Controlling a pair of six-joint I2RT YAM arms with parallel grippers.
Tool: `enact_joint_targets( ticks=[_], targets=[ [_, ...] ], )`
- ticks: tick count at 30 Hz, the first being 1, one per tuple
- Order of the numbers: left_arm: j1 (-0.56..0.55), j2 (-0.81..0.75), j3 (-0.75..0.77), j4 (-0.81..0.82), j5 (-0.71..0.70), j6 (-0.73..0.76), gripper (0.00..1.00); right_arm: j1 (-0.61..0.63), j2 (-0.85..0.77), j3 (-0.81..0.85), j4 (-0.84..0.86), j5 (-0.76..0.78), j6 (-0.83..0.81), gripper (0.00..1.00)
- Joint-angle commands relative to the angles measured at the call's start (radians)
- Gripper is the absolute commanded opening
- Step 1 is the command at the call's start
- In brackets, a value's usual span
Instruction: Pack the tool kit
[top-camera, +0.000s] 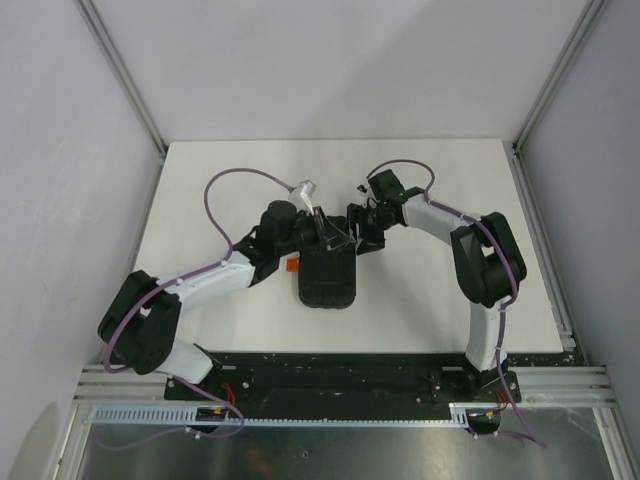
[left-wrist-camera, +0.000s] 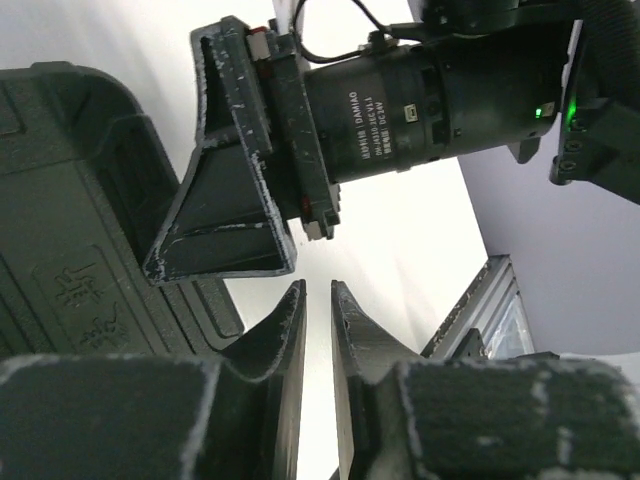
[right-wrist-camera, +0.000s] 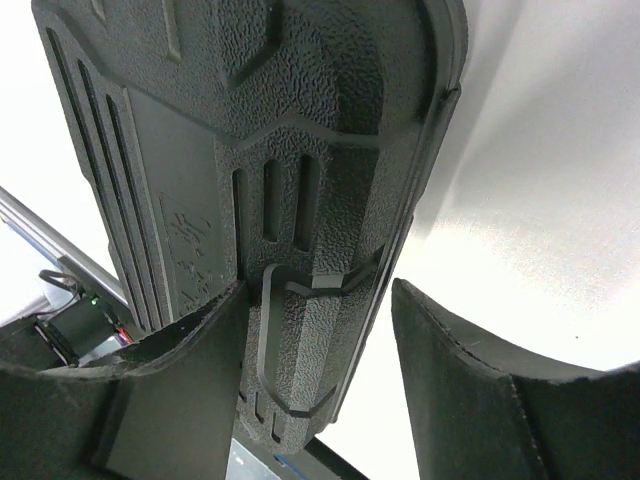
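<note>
Tool kit (top-camera: 328, 280): long axis near-to-far
Left end effector (left-wrist-camera: 318, 292): narrow, empty, at its far end
Right end effector (right-wrist-camera: 320, 292): wide, astride that end

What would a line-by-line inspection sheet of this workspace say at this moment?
Surface: white table, no spill seen.
Job's things: black case lies in the middle and appears closed, orange latch on its left side; loose tools: nothing seen.
Clutter: nothing seen.
Grippers: left gripper has only a narrow gap, nothing between its fingers, above the case's far end; right gripper is open astride the case's edge, one finger clear of it.
Cables: purple cables run along both arms and loop above the table.
Surroundings: pale walls, aluminium frame posts.
</note>
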Motion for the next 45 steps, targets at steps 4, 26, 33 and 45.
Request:
enact_joint_targets(
  ticks=[4, 26, 33, 45],
  targets=[
    [0.016, -0.097, 0.012, -0.070, -0.131, 0.038, 0.27, -0.020, 0.070, -0.046, 0.000, 0.235, -0.027, 0.62],
    [0.158, -0.292, -0.534, 0.206, -0.010, -0.112, 0.99, -0.039, 0.104, -0.054, 0.012, 0.144, -0.004, 0.63],
    [0.158, -0.076, -0.507, 0.397, 0.087, -0.166, 0.94, -0.035, 0.113, -0.055, -0.004, 0.122, -0.013, 0.63],
    [0.158, -0.142, -0.358, 0.455, 0.149, -0.210, 0.34, -0.020, 0.096, -0.145, 0.054, 0.009, 0.026, 0.61]
  ],
)
